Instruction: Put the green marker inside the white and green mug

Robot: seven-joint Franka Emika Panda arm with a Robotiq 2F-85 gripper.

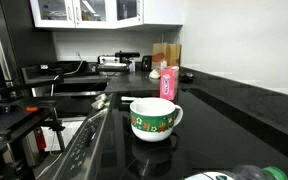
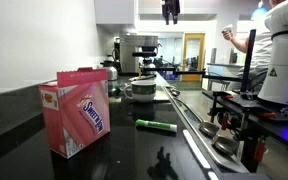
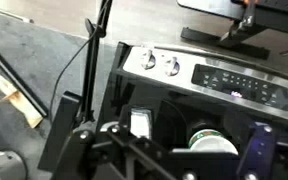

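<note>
The gripper [image 2: 170, 13] hangs high above the black tabletop [image 2: 134, 152], well clear of everything on it. Its fingers [image 3: 140, 124] are spread wide with nothing between them; in the wrist view only the scene below shows in the gap. I judge this to be a ready stance. The arm has height to look down before choosing a descent, and the pick-up is not yet begun.

The green marker [image 2: 156, 125] lies flat on the tabletop, out in the open between the pink box [image 2: 79, 112] and the edge of the stove [image 3: 214, 78], touching neither. With free room on both long sides, the fingers could likely come straight down and close across its thin body.

The white and green mug [image 2: 141, 89] stands upright farther along the same tabletop, well apart from the marker, with its mouth facing up to receive a drop. In the wrist view the mug's white rim shows below the fingers and the marker does not appear. So the gripper seems to be nearer over the mug than over the marker, and a sideways move would probably be needed first.

The marker is a slim, short, bright green stick. One end looks darker, though the picture is too small to be sure. Its round body would probably roll if nudged on the glossy surface. The mug is wide and squat, white, with a white handle and a broad green band carrying small red-and-white patterns.
</note>
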